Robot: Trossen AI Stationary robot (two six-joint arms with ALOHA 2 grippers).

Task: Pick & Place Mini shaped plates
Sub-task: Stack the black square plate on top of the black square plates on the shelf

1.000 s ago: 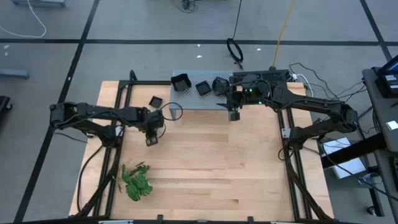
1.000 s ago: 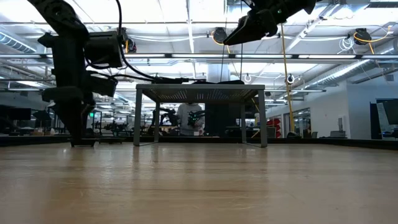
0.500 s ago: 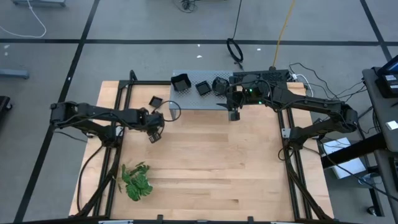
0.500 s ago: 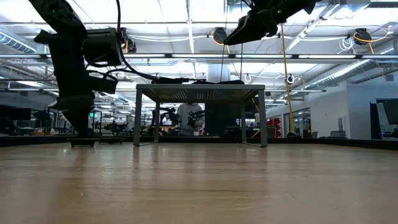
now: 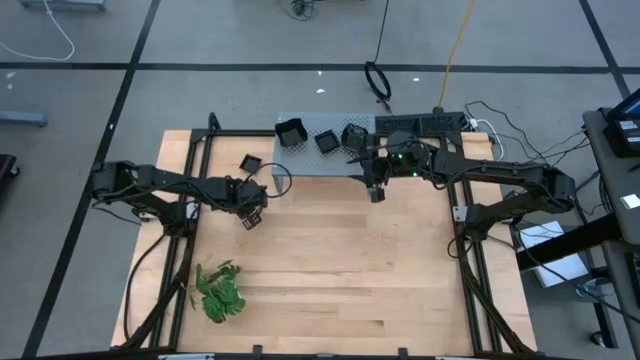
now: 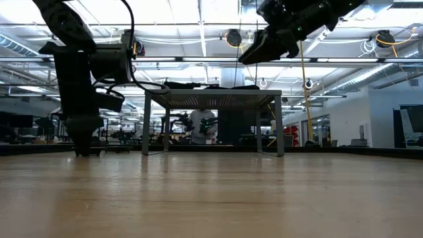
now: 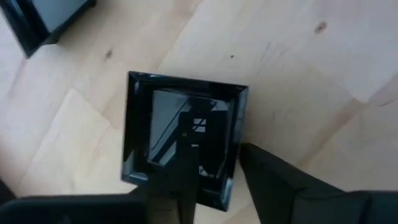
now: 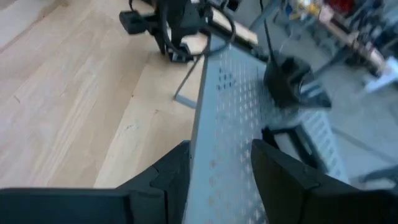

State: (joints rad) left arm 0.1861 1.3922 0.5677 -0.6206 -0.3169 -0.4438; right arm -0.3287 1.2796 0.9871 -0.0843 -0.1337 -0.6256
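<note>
Mid-table, toward the left edge: left gripper (image 5: pixel 250 219), part open and still closing on the rim of a square plate (image 7: pixel 143 112), shifted slightly rightward; pick not yet secured. Near the far edge: loose plate (image 5: pixel 250 163), unmoved. At the far edge: grey stand (image 5: pixel 310 160) with three plates (image 5: pixel 291 132). Right gripper (image 5: pixel 375 193), spread and empty, now off the stand's near edge.

1. High view looks straight down on the whole tabletop (image 5: pixel 330 260).
2. Low view sits at board level, facing the metal stand (image 6: pixel 213 99).
3. Wrist views look close; the right shares that stand.
</note>
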